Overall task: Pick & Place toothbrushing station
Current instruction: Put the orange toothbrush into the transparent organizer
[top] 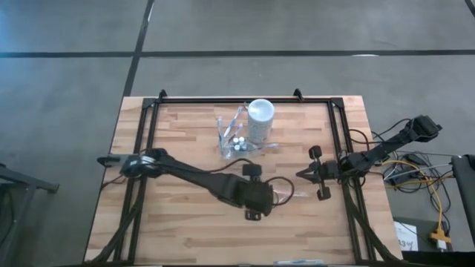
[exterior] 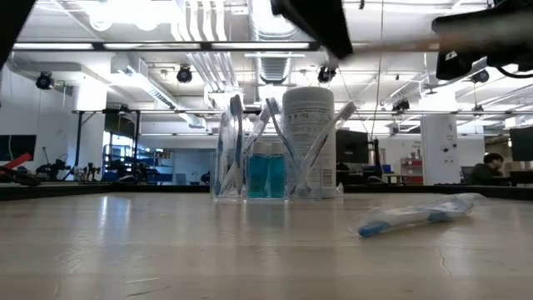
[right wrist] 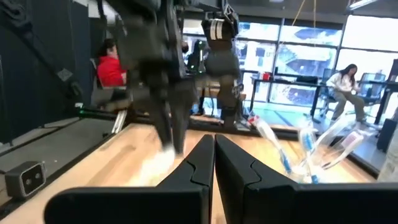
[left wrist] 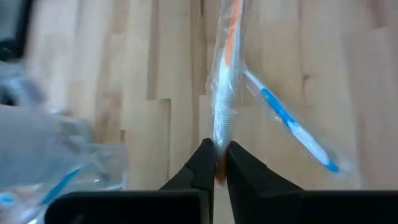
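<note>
1. the left gripper (left wrist: pixel 216 163) is down over the middle of the table, fingers pinched tight on the end of a wrapped toothbrush with orange on it (left wrist: pixel 224 87). it looks a firm nip right at the tip.
2. a second wrapped brush, the blue toothbrush (left wrist: pixel 292 124), lies flat on the wood just beside the held one. in the low view it sits (exterior: pixel 420 217) alone in front of the station.
3. the station stands at the far middle of the table: the clear holder (exterior: pixel 250 171) already carries several brushes upright and two teal tubes (exterior: pixel 266 177), with the white cup (exterior: pixel 310 137) touching it behind.
4. the right gripper (right wrist: pixel 214 155) waits near the right edge, fingers closed on nothing.
5. my read: most of the set is in place. three brushes are left, one in hand and not yet carried over, two on the table.
</note>
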Tool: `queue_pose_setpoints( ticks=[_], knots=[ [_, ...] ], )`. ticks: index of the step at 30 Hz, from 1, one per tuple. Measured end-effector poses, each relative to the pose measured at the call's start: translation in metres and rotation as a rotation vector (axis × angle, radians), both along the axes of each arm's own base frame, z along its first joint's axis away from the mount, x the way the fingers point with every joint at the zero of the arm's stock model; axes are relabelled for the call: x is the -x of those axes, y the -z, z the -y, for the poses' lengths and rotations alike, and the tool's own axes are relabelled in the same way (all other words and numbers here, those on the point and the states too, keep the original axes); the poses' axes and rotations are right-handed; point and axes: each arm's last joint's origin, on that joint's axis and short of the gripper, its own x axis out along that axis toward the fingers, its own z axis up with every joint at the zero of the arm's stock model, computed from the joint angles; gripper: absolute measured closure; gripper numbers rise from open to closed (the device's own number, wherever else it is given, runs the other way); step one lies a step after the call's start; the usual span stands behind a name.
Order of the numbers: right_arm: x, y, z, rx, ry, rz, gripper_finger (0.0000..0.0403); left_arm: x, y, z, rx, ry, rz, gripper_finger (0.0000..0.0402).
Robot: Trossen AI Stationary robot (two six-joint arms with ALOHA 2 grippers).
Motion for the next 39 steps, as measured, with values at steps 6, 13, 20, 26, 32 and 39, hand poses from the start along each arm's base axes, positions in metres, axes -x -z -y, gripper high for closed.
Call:
queue_pose_setpoints(
  ticks=[6, 13, 20, 26, 32, 39],
  knots=[
    [0.001, -0.005, 0.001, 0.033, 0.026, 0.053, 0.0394, 0.062, -0.056, 0.001, 0.010, 0.028, 0.142, 0.0380],
    [-0.002, -0.018, 0.000, 0.006, 0.023, 0.092, 0.0355, 0.131, -0.083, -0.030, 0.092, 0.025, 0.450, 0.0380],
    [-0.015, -0.058, -0.004, -0.077, 0.027, 0.167, 0.0277, 0.184, -0.048, -0.051, 0.156, 0.073, 0.724, 0.0383],
    [-0.052, -0.084, -0.011, -0.070, 0.048, 0.133, 0.0220, 0.199, -0.007, -0.058, 0.136, 0.157, 0.943, 0.0385],
    [-0.108, -0.109, -0.015, -0.030, 0.116, 0.111, 0.0185, 0.202, 0.002, -0.062, 0.137, 0.187, 1.013, 0.0385],
    [-0.169, -0.129, -0.012, -0.030, 0.073, 0.094, 0.0164, 0.203, 0.000, -0.063, 0.073, 0.215, 1.038, 0.0385]
  ],
)
